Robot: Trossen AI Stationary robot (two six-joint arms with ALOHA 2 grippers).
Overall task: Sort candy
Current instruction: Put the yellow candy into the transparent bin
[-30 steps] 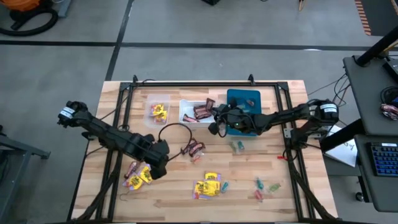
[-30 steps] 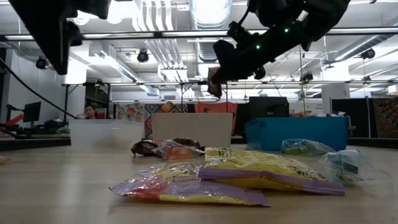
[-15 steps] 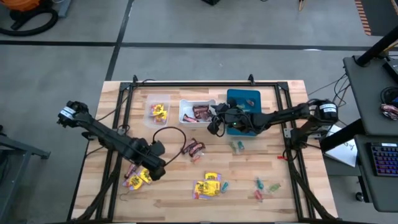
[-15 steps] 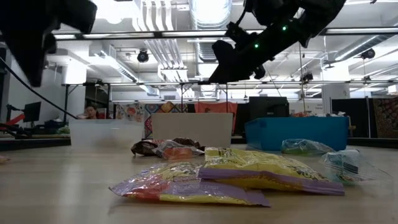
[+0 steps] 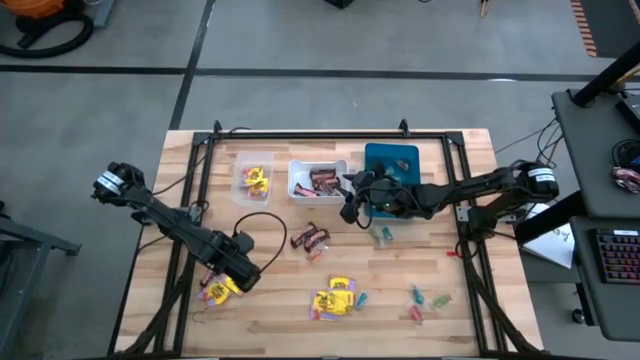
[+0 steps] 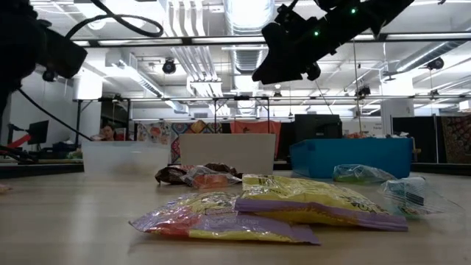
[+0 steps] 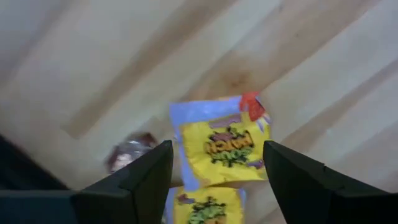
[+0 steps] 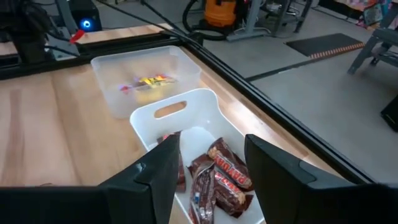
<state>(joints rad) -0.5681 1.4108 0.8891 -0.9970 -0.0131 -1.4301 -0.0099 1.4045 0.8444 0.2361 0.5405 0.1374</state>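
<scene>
1. The white bin (image 5: 318, 180) stands at the far middle of the table (image 5: 450, 300), and everything here is placed from it.
2. The right gripper (image 5: 347, 197) hangs by the white bin's right front corner; its fingers (image 8: 155, 177) stand apart with nothing between them.
3. In the right wrist view, brown bars (image 8: 214, 180) lie inside the white bin, seen between the open fingers.
4. The clear bin (image 5: 253, 181) sits just left of the white bin and holds yellow packets (image 5: 255, 180).
5. The blue bin (image 5: 392, 170) sits just right of the white bin, partly under the right arm.
6. The left gripper (image 5: 236, 277) is well in front and to the left of the white bin, low over a yellow packet (image 7: 224, 146); its fingers (image 7: 140, 180) are spread, straddling the packet without clamping it.
7. More brown bars (image 5: 310, 240) lie on the table just in front of the white bin.
8. A heap of yellow packets (image 5: 335, 297) lies farther in front, near the table's near edge.
9. Green and teal pieces (image 5: 381, 235) lie in front and to the right of the white bin; more, with red ones (image 5: 425, 300), lie farther right and nearer the front edge.
</scene>
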